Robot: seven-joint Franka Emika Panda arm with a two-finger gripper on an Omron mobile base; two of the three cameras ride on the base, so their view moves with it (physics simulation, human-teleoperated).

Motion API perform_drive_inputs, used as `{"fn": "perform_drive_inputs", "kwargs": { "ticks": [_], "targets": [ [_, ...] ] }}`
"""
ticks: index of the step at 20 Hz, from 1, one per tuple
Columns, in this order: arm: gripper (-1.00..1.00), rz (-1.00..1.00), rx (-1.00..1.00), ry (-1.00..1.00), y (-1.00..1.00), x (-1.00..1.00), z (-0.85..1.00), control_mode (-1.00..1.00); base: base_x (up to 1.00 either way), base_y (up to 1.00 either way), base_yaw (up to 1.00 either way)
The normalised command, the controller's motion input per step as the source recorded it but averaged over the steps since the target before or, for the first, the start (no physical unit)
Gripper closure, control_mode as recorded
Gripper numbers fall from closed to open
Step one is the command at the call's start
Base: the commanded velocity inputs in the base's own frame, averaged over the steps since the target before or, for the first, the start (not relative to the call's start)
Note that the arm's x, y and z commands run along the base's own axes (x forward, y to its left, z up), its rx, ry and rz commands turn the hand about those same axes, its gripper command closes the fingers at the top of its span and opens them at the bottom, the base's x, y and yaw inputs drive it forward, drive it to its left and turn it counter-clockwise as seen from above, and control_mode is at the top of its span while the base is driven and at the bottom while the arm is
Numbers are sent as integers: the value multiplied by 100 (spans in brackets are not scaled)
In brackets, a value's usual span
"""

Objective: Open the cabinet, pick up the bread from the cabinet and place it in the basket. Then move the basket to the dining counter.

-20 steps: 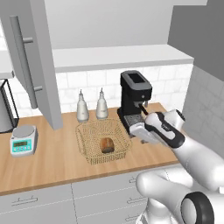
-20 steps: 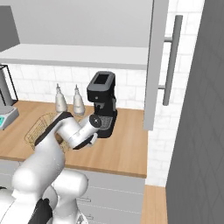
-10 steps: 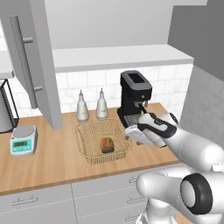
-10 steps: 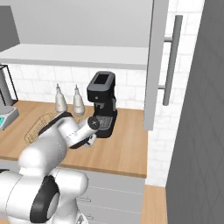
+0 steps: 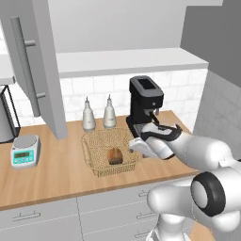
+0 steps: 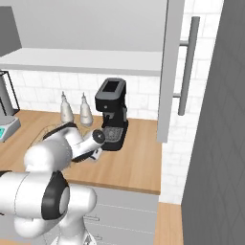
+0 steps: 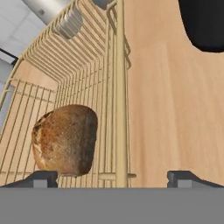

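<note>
The tool [image 7: 114, 178], fingers wide apart, straddles the basket [image 7: 119, 87] rim beside the bread [image 7: 65, 139]; closing off-centre could tip the basket or nudge the coffee machine [image 5: 145, 106].

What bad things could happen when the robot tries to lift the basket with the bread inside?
1. The open tool straddles only the thin rim of the basket. Held at one edge, the basket might tilt, and the bread could roll out.
2. The coffee machine stands close beside the arm, so a wide swing might bump it.
3. The two bottles stand right behind the basket and could get knocked over.
</note>
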Motion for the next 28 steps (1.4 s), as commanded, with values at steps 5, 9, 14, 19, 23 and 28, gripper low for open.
{"fn": "perform_drive_inputs", "kwargs": {
  "ticks": [5,9,14,19,23,28],
  "targets": [
    [100,0,0,0,38,4,-24,-100,0,0,0],
    [100,1,0,0,40,0,-27,-100,0,0,0],
    [100,-1,1,-4,9,-23,-8,-100,0,0,0],
    [100,-12,16,-15,-4,-56,4,-100,0,0,0],
    [100,-11,17,-17,0,-36,16,-100,0,0,0],
    [100,-10,19,-4,0,-15,13,-100,0,0,0]
  ]
}}
